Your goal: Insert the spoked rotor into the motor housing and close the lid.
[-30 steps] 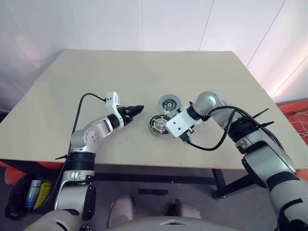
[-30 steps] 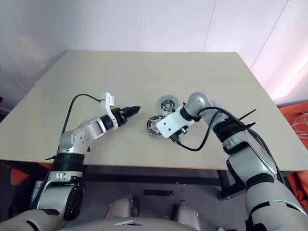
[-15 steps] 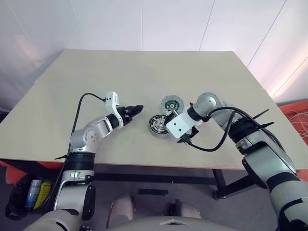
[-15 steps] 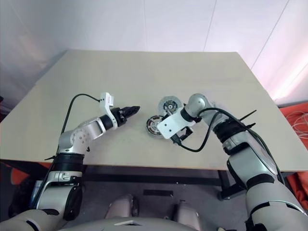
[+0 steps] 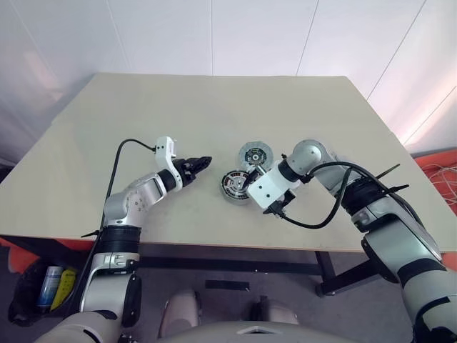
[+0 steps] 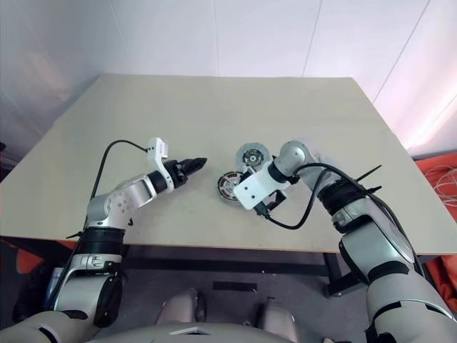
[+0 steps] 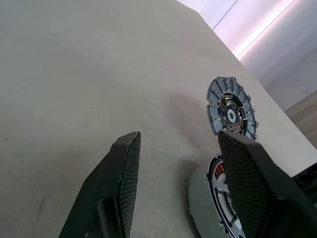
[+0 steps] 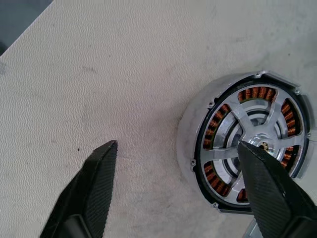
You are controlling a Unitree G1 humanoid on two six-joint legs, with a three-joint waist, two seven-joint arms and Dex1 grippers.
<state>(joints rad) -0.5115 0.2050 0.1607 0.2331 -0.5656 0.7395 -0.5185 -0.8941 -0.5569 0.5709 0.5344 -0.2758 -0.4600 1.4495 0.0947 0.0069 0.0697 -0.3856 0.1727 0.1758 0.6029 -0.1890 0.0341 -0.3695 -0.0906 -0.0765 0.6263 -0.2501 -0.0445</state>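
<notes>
Right gripper (image 8: 178, 193) above motor housing (image 8: 246, 144)

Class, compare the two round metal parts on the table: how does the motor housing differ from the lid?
The motor housing shows copper-brown windings behind silver spokes; the lid shows none, only a dark inner ring and a small central hub. The motor housing lies nearer the robot, directly below the open right gripper; the lid lies farther back, with no gripper over it. The motor housing has a raised side wall; the lid looks flatter. Both are round, grey and flat on the table.
</notes>
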